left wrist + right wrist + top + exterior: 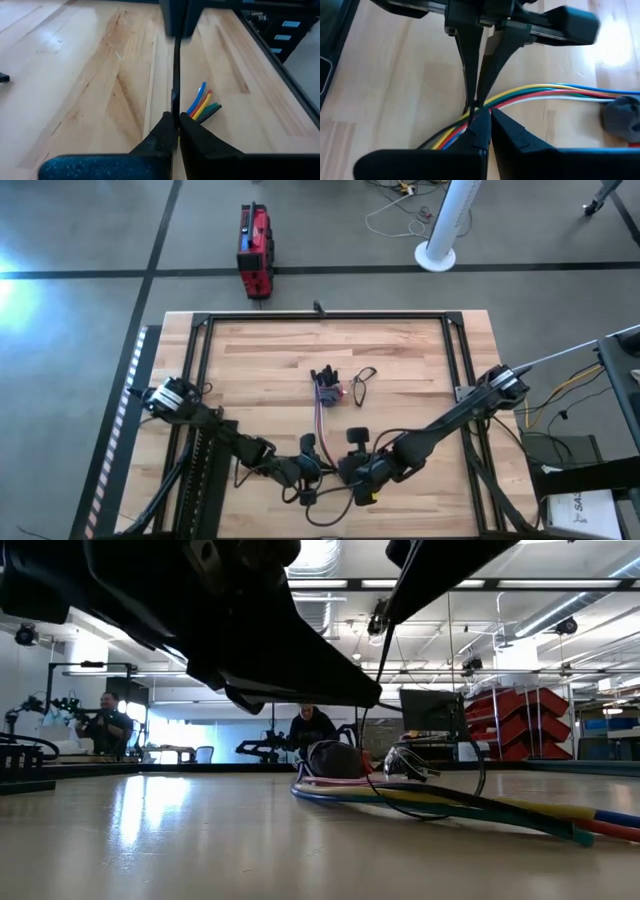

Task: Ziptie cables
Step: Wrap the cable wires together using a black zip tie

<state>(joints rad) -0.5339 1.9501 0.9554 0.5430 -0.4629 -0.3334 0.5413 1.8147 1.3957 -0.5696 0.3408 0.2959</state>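
Cables (322, 420) lie mid-table on the wooden tabletop (260, 370), one end in a dark clump (326, 383) near the centre, the bundle running from there toward the front edge where both grippers meet. Small black wire loop (362, 385) sits just beside the clump, apart from it. Open wood all around the bundle on the far half; the near strip is crowded by both arms.

Left gripper (174, 119) is pinched narrow on a thin dark vertical strap, the ziptie (176, 70), right beside the loose cable ends (202, 106) (blue, yellow, red, green), which lie flat on the wood. Right gripper (489, 116) is also pinched nearly closed, tips at the point where the strap crosses the cables; whether it actually grips the strap or a wire, cannot tell. Left gripper's fingers (471, 60) come down to meet it tip to tip over the bundle (540, 95).

High view: both arms reach in from the table's side edges, angled low toward the front centre, wrists almost touching.

Low view: cables (450, 802) flat on the tabletop, arms dark overhead. Black frame rail (320, 317) bounds the table. Behind: red toolbox (255, 250) on the floor, red bins (525, 725), two people at other stations.
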